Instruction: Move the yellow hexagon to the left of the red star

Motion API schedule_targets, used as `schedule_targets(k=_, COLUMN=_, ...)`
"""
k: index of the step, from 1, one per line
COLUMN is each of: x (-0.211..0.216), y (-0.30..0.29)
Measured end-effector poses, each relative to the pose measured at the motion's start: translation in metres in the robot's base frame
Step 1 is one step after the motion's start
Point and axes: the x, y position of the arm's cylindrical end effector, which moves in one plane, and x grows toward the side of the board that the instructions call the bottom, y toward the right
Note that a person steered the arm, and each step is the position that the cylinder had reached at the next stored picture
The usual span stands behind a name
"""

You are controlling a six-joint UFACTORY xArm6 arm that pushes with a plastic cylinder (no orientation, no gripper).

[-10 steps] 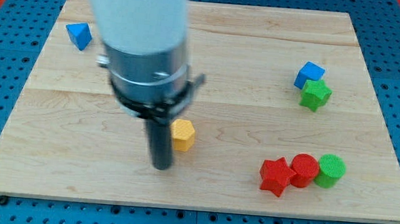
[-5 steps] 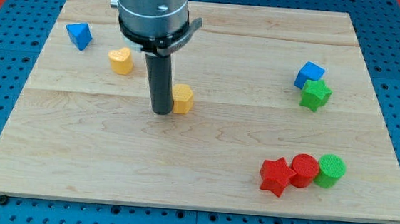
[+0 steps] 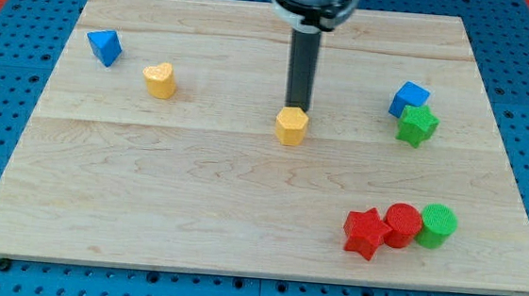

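The yellow hexagon (image 3: 291, 126) lies near the middle of the wooden board. My tip (image 3: 299, 109) stands just above it in the view, touching or almost touching its top edge. The red star (image 3: 366, 234) lies at the lower right, well below and to the right of the hexagon. It touches a red cylinder (image 3: 402, 224) on its right.
A green cylinder (image 3: 436, 225) touches the red cylinder's right side. A blue cube (image 3: 407, 99) and a green star (image 3: 417, 125) sit together at the right. A yellow heart (image 3: 160, 80) and a blue triangle (image 3: 105, 47) lie at the upper left.
The rod has swung from the hexagon's left side to just above it. The yellow hexagon has moved up and then to the right, toward the board's middle.
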Motion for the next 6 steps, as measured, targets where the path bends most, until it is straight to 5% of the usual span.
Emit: schedule_targets(k=6, x=0.038, y=-0.086)
